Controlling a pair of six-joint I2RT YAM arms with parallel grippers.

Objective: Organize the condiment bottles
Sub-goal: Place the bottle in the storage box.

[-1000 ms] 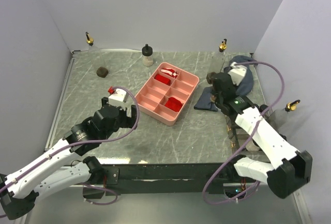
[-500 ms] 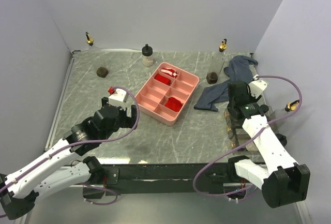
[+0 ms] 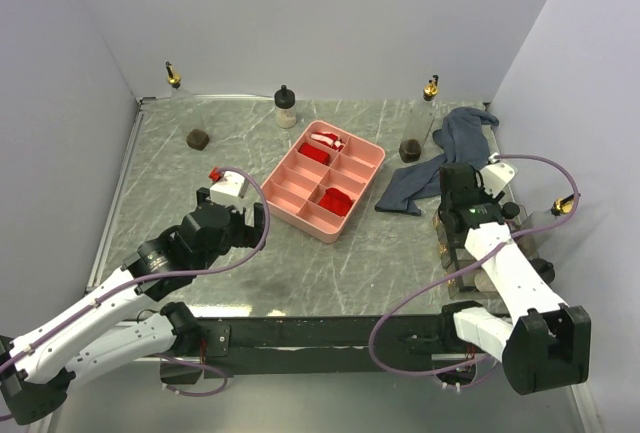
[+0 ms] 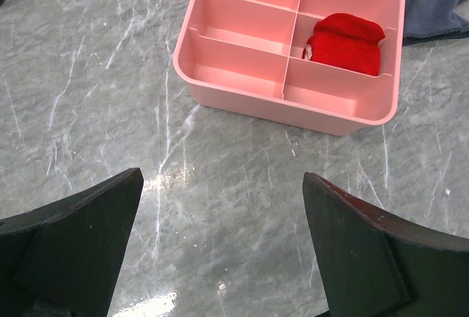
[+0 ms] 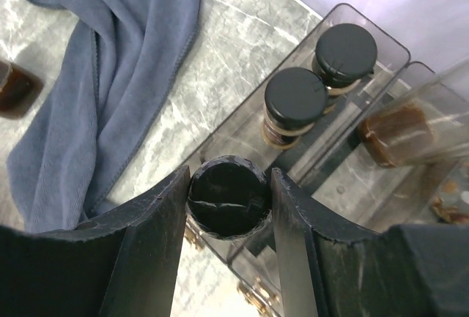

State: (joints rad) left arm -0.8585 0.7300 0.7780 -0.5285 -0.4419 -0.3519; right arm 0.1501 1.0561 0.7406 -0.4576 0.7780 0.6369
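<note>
The right gripper [image 5: 231, 185] is clamped on a black-capped bottle [image 5: 227, 201], over the near end of the clear rack [image 5: 370, 24] at the right edge of the desk [image 4: 110, 75]. Lowered off-centre, it could catch the rack wall or knock the two bottles [image 5: 295, 99] inside. The cloth [image 5: 110, 75] lies left. The left gripper [image 4: 220, 251] hangs wide apart near the tray [image 4: 293, 112], bare desk around it.

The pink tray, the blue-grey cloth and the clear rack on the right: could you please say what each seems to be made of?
Pink tray: probably moulded plastic, smooth satin walls, one-piece dividers.
Blue-grey cloth: soft woven or microfibre fabric, matte, lying in folds.
Clear rack: likely transparent acrylic or plastic, glossy; the tabletop shows through its walls.
</note>
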